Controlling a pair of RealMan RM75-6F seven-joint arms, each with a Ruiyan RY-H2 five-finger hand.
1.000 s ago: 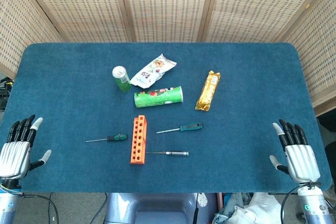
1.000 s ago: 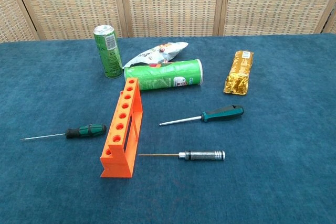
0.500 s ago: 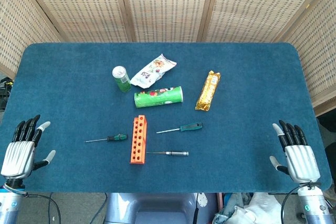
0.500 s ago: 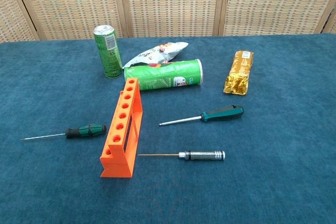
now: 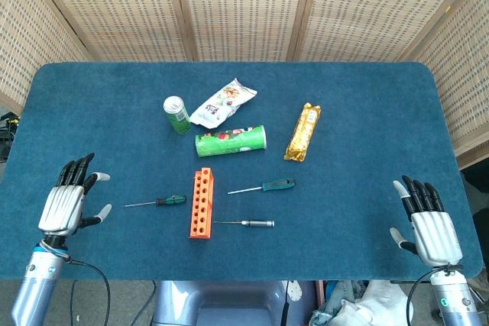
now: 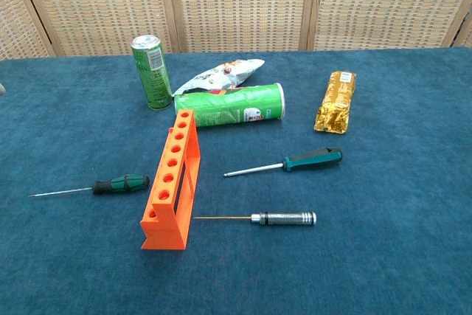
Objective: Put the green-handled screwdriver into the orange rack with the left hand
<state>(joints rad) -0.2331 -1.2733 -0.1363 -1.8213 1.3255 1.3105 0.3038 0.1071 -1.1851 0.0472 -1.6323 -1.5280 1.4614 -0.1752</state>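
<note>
A screwdriver with a green-and-black handle (image 5: 170, 200) (image 6: 122, 183) lies flat just left of the orange rack (image 5: 202, 204) (image 6: 173, 179), its thin shaft pointing left. The rack stands upright with a row of several empty holes. A teal-handled screwdriver (image 5: 276, 185) (image 6: 313, 159) lies to the rack's right. My left hand (image 5: 69, 200) hovers over the table's left part, fingers spread and empty, well left of the green-handled screwdriver's tip. My right hand (image 5: 426, 223) stays at the front right corner, fingers apart, holding nothing.
A metal-handled screwdriver (image 5: 258, 224) (image 6: 284, 218) lies right of the rack's front end. Behind the rack are a lying green chip tube (image 5: 231, 141), a green can (image 5: 177, 114), a snack bag (image 5: 223, 101) and a gold wrapped bar (image 5: 303, 132).
My left hand has moved up and to the right, from the front left corner onto the table toward the green-handled screwdriver. The right hand and the objects have stayed put.
</note>
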